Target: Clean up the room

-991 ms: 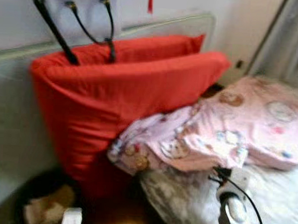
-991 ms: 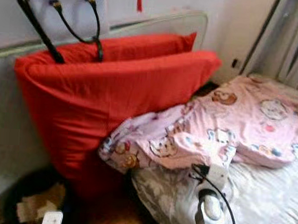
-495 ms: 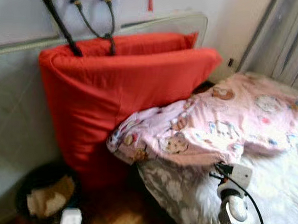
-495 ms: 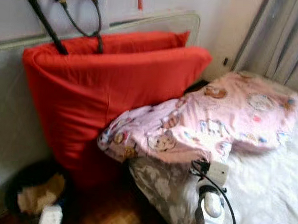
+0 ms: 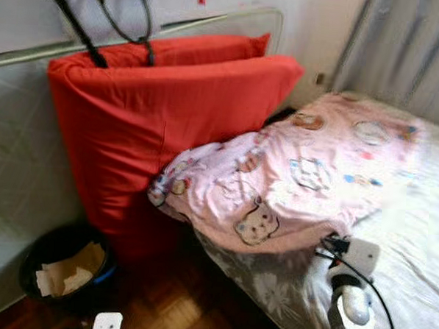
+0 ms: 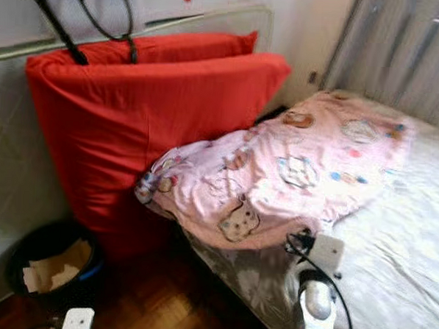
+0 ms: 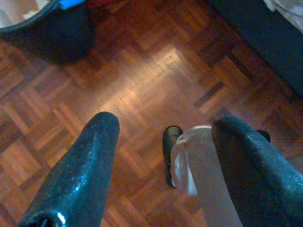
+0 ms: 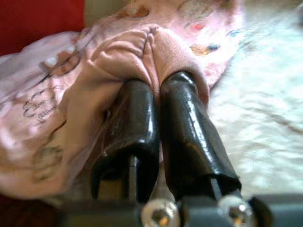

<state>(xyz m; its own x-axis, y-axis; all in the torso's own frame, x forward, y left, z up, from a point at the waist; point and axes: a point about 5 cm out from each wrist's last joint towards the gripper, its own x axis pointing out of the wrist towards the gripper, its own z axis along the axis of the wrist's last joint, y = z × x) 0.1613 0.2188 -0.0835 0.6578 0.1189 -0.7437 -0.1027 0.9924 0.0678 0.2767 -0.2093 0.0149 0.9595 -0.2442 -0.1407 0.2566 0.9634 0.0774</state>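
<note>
Pink blanket (image 5: pixel 300 176) with cartoon prints lies rumpled across the near-left part of the bed (image 5: pixel 414 241), its left edge touching the big red cushion (image 5: pixel 155 124) that leans on the headboard (image 5: pixel 13 161). Our right gripper (image 8: pixel 158 90) has its two black fingers pinched together on a fold of that blanket. Our left gripper (image 7: pixel 165 142) hangs over the parquet floor (image 7: pixel 142 71), fingers spread wide and holding nothing, near the black wastebasket (image 5: pixel 63 263) of paper scraps.
</note>
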